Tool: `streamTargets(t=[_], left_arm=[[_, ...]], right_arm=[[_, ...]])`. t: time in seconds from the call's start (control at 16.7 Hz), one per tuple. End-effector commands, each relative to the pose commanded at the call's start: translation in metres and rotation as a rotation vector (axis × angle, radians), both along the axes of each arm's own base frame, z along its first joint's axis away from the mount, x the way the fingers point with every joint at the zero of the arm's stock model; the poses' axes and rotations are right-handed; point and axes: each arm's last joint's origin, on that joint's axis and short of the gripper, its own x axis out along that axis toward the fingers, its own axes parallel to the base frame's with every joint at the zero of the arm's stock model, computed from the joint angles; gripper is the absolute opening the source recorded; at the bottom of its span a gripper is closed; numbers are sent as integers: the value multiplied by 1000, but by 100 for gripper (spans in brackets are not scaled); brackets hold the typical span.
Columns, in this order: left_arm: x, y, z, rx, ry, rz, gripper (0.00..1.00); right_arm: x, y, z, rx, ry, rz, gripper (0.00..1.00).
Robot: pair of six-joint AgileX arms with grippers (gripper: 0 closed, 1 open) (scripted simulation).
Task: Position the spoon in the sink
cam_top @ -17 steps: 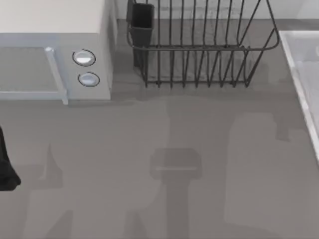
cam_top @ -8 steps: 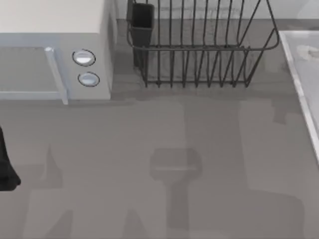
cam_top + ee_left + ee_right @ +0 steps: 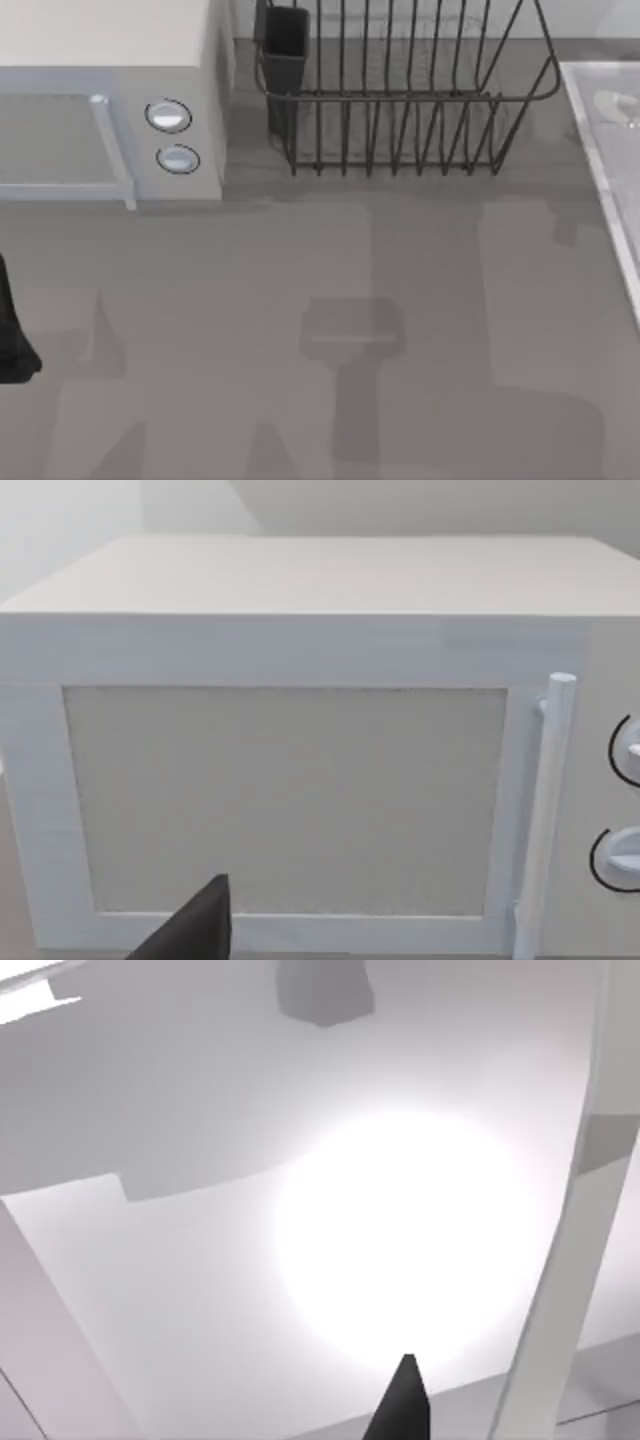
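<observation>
Since the sink (image 3: 597,170) sits at the table's (image 3: 300,270) right edge in the top view, the right arm is plainly the nearer one, and its wrist view bears that out. The dark tip of the right gripper (image 3: 403,1405) juts over a smooth pale floor hemmed by raised light walls, which I take to be the inside of the basin. Whether that gripper is spread, closed or pinching anything I cannot tell; one dark tip is too little to go on.

The spoon itself is hard to pin down. In the top view a faint pale mark (image 3: 617,103) lies inside the sink, toward its far end and just beyond the rim. It may be the spoon or it may be a glint on the basin floor; I cannot tell which, nor which way its long axis runs. No spoon lies on the open table between the microwave (image 3: 110,60) and the dish rack (image 3: 400,100).

The left arm (image 3: 12,345) is parked at the table's left edge, well apart from the sink. Its wrist view faces the microwave door with the tip of the left gripper (image 3: 195,935) low in front of it — again too little shows to judge how that gripper is set.

My reading is that the task is at or near its end. What matters now is whether the spoon is free of the right gripper and down on the basin floor — something these views leave open.
</observation>
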Motion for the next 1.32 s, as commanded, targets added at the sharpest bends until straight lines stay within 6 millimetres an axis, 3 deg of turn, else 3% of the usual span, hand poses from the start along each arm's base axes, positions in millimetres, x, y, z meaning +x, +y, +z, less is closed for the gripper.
streamTargets(t=[0.42, 0.78, 1.32], left_arm=[[0, 0, 0, 0, 0, 0, 100], [0, 0, 0, 0, 0, 0, 100], [0, 0, 0, 0, 0, 0, 100]], right_arm=[[0, 3, -37, 5, 26, 6, 0], [-1, 3, -40, 2, 11, 7, 0], [-1, 3, -40, 2, 11, 7, 68]])
